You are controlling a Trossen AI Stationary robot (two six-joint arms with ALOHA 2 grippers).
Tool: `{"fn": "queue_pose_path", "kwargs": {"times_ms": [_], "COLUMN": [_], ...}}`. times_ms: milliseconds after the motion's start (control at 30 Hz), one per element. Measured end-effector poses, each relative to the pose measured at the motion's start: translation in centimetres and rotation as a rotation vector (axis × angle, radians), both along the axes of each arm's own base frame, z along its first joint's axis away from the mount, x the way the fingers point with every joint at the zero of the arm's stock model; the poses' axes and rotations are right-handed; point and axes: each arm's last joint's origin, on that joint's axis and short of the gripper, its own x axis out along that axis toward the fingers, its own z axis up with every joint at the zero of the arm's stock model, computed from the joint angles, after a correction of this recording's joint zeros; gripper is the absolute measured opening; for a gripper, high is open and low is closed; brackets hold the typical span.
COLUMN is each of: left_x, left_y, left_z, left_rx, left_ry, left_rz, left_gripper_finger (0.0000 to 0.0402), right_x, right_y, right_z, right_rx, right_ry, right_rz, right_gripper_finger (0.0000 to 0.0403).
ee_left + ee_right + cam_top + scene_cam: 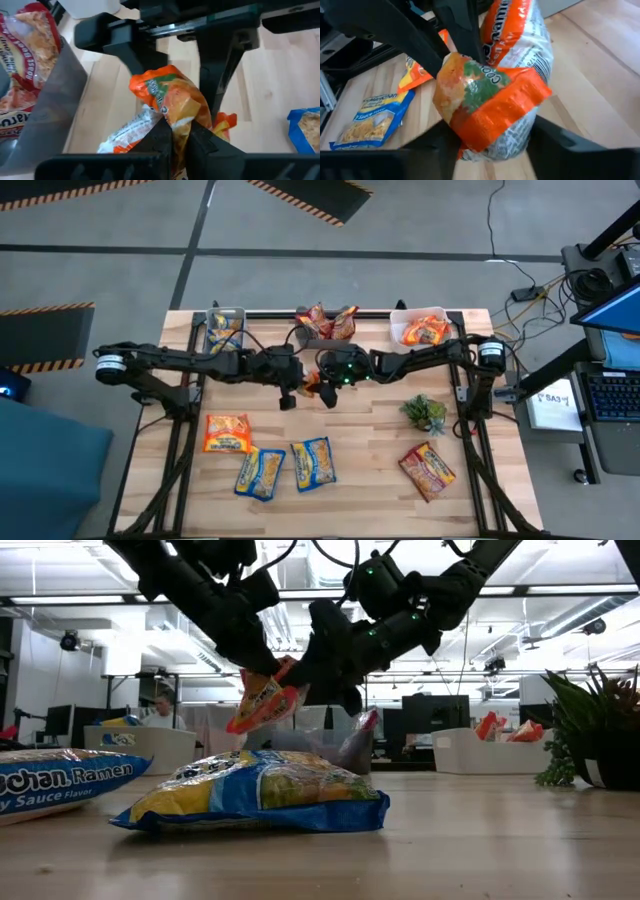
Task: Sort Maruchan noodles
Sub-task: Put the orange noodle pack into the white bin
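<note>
An orange Maruchan packet [170, 100] hangs in the air over the middle of the table, between both grippers. My left gripper [177, 129] is shut on it. My right gripper [492, 147] is open, with one finger on either side of the same packet [490, 85]. In the low view the packet [265, 700] is clear of the table. One orange packet [227, 433], two blue-and-yellow ones [260, 472] [313, 463] and a dark red one [428, 470] lie flat on the near half of the table. My left gripper pinches the orange packet between its two fingers at a crumpled edge [167, 117]. It comes from the table's left, slanting down. The packet is lifted clear and tilted. My right gripper straddles the packet's other end [500, 125] from the right. Whether its fingers touch it, I cannot tell.
Three bins stand along the far edge: the left [225, 328] holds blue-and-yellow packets, the middle one [325, 323] dark red, and the white right one [425, 328] orange. A small green plant [425, 412] stands right of centre. A blue-and-yellow packet [255, 795] lies close to the low camera.
</note>
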Motion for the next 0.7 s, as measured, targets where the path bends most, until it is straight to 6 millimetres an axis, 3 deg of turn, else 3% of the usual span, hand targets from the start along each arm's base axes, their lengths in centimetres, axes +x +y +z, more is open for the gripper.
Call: {"fn": "queue_pose_path", "kwargs": {"times_ms": [167, 300, 433, 533, 700], "left_x": [0.0, -0.2, -1.0, -2.0, -3.8], "left_y": [0.1, 0.0, 0.1, 0.2, 0.0], "left_z": [1.1, 3.1, 5.6, 7.5, 9.6], "left_rx": [0.036, 0.079, 0.163, 0.223, 0.224], "left_ry": [0.016, 0.018, 0.043, 0.062, 0.014], "left_rz": [0.011, -0.027, -0.007, 0.051, 0.082], "left_gripper_finger": [0.0033, 0.0073, 0.0115, 0.014, 0.016], "right_x": [-0.4, -1.6, -4.0, -6.4, -11.9], "right_y": [-0.2, -1.4, -3.4, -5.1, -7.3], "right_z": [0.6, 1.9, 3.4, 5.4, 8.4], "right_rx": [-0.007, 0.007, 0.014, -0.025, -0.131], "right_ry": [0.008, 0.044, 0.184, 0.299, 0.652], "right_rz": [-0.013, -0.044, -0.121, -0.218, -0.576], "right_gripper_finger": [0.0036, 0.0031, 0.002, 0.0019, 0.0019]}}
